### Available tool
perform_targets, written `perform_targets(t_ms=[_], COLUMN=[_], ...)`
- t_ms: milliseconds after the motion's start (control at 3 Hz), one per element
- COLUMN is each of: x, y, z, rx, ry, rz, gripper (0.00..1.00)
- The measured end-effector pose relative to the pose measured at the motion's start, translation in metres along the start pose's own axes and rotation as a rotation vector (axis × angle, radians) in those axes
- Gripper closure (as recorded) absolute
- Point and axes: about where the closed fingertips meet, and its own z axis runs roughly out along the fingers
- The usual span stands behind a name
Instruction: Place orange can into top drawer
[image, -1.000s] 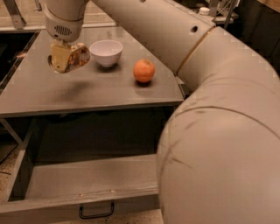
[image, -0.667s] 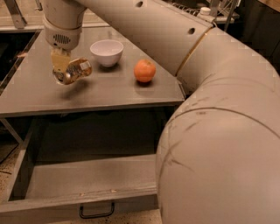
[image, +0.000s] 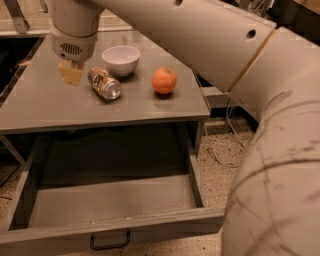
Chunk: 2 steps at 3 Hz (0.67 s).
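**Orange can lying on the surface above the open top drawer**

The orange can (image: 104, 83) lies on its side on the grey surface (image: 50, 107), silver end turned toward the viewer. The pincer (image: 70, 77) hangs low over the surface just beside the can, at its 9 o'clock; I cannot tell whether it is wide or narrow. A white bowl (image: 120, 59) stands at the can's 1 o'clock, and a round orange fruit (image: 164, 80) at its 3 o'clock. At 6 o'clock, below the surface, the top drawer (image: 115, 200) is pulled out, its black handle (image: 110, 244) facing forward. The robot's pale arm (image: 210, 35) fills the right side.
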Motion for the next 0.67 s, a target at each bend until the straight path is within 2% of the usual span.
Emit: perform_targets(t_ms=[333, 667], x=[0.0035, 0.0035], y=[0.0083, 0.0083], z=[0.0055, 0.0055], rx=[-0.013, -0.013], ry=[0.018, 0.018], rz=[0.007, 0.007], gripper=[1.00, 0.81])
